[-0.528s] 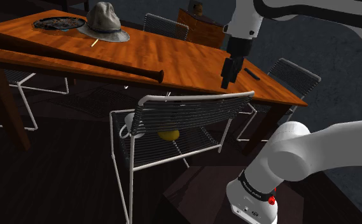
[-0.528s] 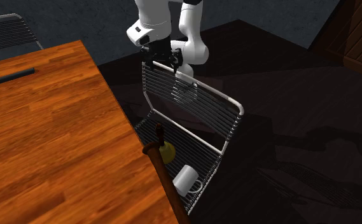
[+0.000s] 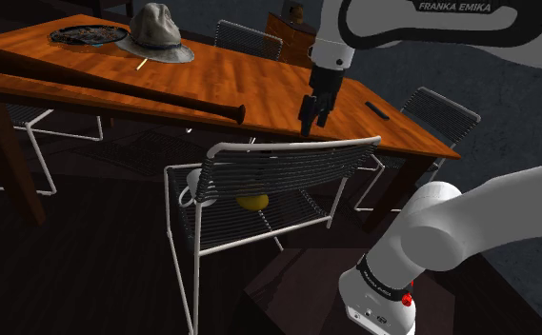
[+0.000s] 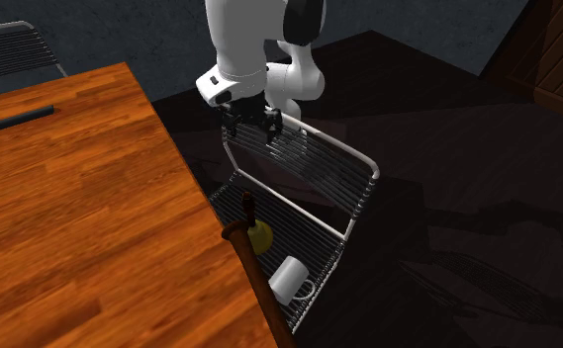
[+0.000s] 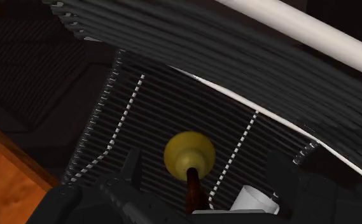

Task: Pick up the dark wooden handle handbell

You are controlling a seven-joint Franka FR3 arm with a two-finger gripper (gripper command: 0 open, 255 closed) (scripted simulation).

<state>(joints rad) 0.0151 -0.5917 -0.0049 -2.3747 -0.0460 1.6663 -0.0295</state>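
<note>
While the gripper point(image 3: 313, 124) hangs just above the top rail of the near chair point(image 3: 288, 145), its two fingers point(image 3: 307, 116) stand apart and clasp nothing.

Task item: one bell point(image 3: 251, 201), with a yellow body and a dark handle, on the wire seat of that chair, behind the backrest as the shoulder view has it. The wrist view looks down on it from above, with the handle end nearer the gripper. Whether it stands upright or lies tilted cannot be told.

Other items on the seat: one white mug point(image 3: 198, 187), near the bell but apart from it. Count on the seat: two.

Items on the bench point(image 3: 259, 81), counted:
- one hat point(image 3: 159, 31)
- one dark round plate point(image 3: 88, 35), just beside the hat
- one bat point(image 3: 116, 88), lying along the near edge
- one small dark bar point(image 3: 377, 109), near the corner at the shoulder view's right

Seating: the near chair, plus three more wire chairs round the bench point(image 3: 247, 39) point(image 3: 442, 112) point(image 3: 30, 133).

Arms: one.
</note>
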